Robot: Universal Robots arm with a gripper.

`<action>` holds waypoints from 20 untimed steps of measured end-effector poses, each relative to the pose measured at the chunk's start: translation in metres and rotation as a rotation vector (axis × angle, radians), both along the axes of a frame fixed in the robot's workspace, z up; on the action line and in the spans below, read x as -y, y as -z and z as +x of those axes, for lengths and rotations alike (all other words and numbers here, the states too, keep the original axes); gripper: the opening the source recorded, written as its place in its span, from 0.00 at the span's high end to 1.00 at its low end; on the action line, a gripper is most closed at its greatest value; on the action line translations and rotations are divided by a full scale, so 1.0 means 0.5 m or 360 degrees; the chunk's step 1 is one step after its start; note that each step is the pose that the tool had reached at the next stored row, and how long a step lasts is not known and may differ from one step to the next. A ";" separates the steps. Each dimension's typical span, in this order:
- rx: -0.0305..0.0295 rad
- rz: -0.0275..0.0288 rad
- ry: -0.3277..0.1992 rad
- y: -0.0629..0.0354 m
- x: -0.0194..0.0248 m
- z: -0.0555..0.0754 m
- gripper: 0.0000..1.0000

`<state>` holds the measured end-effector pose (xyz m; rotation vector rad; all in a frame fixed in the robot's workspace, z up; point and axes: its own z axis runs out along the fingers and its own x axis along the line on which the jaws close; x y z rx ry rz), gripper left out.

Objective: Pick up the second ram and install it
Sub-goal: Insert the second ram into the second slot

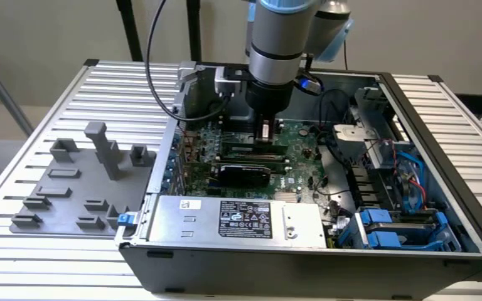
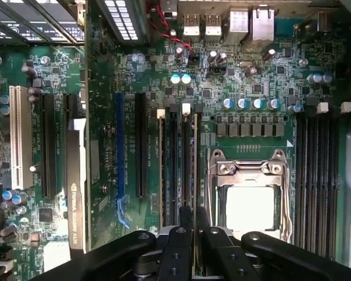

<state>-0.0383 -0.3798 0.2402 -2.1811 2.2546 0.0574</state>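
The open computer case [image 1: 442, 207] lies on its side on the slatted aluminium table [image 1: 48, 263], and the arm reaches straight down into it. Inside, the green motherboard [image 1: 295, 141] covers the floor of the case. A dark graphics card [image 1: 241, 170] stands in its slot. The silver power supply [image 1: 241, 219] with its label sits along the near wall, and blue drive caddies [image 1: 383, 229] fill the corner toward the exterior view's right, with black cables looped above them.

The gripper [image 2: 193, 234] is low over the memory slots beside the bare CPU socket [image 2: 250, 202]. Its black fingers [image 2: 176, 252] are drawn close together, pinching the second ram [image 2: 194, 170], which stands on edge as a thin strip running up from between the fingertips, lined up in one of the slots. I cannot tell whether it is fully seated. A white latch [image 2: 186, 108] shows at the far end of that slot row. Another bank of empty black memory slots [image 2: 317, 170] lies on the other side of the socket.

Outside the case, toward the exterior view's left, a gray plastic fixture [image 1: 73, 188] with upright blocks rests on the table.
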 end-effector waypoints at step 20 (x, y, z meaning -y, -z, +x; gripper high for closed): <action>0.00082 -0.00012 0.0000 0.019 0.0064 -0.001 1.00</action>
